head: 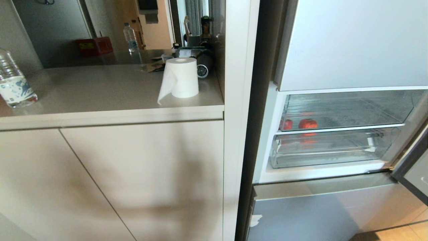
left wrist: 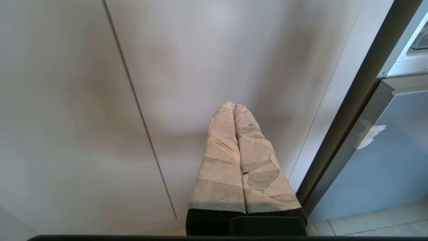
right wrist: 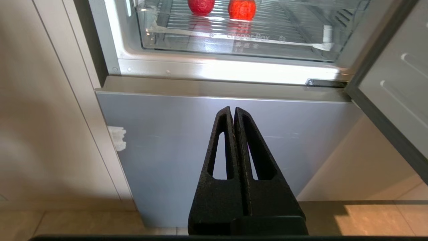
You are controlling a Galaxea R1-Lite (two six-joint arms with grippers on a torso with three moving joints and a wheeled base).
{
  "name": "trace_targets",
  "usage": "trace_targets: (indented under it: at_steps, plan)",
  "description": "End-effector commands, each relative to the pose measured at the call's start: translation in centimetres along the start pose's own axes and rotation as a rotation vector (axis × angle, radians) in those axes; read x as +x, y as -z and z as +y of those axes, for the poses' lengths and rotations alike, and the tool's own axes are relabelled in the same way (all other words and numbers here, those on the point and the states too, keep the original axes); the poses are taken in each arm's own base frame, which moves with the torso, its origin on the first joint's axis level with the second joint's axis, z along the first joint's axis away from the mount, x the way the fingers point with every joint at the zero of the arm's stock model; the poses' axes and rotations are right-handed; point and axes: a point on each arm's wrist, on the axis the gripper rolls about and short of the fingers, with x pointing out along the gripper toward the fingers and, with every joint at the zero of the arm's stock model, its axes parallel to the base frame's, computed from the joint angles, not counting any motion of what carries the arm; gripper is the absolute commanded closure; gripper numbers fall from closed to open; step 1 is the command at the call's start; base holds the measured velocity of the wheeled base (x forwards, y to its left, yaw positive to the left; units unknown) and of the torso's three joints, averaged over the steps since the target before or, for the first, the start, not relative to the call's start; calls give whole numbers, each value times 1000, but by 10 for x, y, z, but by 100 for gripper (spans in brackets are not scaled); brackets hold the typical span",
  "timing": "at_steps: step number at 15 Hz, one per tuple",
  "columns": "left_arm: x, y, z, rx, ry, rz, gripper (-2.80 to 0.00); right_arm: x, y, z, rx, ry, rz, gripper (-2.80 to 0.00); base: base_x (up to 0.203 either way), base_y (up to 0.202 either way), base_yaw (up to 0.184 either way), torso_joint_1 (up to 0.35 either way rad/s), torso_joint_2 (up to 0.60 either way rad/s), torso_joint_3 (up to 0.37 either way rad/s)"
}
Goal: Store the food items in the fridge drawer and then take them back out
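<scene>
Two red food items lie side by side on the ribbed floor of the clear fridge drawer (right wrist: 254, 38), towards its left: a darker red apple (right wrist: 201, 5) and an orange-red fruit (right wrist: 241, 9). The head view shows the apple (head: 286, 124) and the fruit (head: 308, 124) behind the drawer's (head: 327, 150) transparent front. My right gripper (right wrist: 232, 108) is shut and empty, low in front of the pale-blue lower door panel (right wrist: 167, 150), below the drawer. My left gripper (left wrist: 233, 105), its fingers wrapped in tape, is shut and empty before a beige cabinet door (left wrist: 83, 117). Neither arm shows in the head view.
The open fridge door (head: 413, 170) stands out at the right of the compartment. Left of the fridge is a counter (head: 100, 90) with a paper roll (head: 180, 78) and a water bottle (head: 13, 83). More clutter sits farther back.
</scene>
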Motion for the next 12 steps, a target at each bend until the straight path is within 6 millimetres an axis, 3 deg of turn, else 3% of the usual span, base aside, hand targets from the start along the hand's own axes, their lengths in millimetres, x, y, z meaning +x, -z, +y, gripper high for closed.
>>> trace_targets:
  at_steps: [1, 12]
  plan:
    - [0, 0, 0, 0, 1, 1, 0, 0, 0, 0, 1, -2, 2, 0, -3, -3, -95, 4, 0, 5]
    - [0, 0, 0, 0, 1, 1, 0, 0, 0, 0, 2, 0, 2, 0, -2, 7, -173, 2, 3, 3]
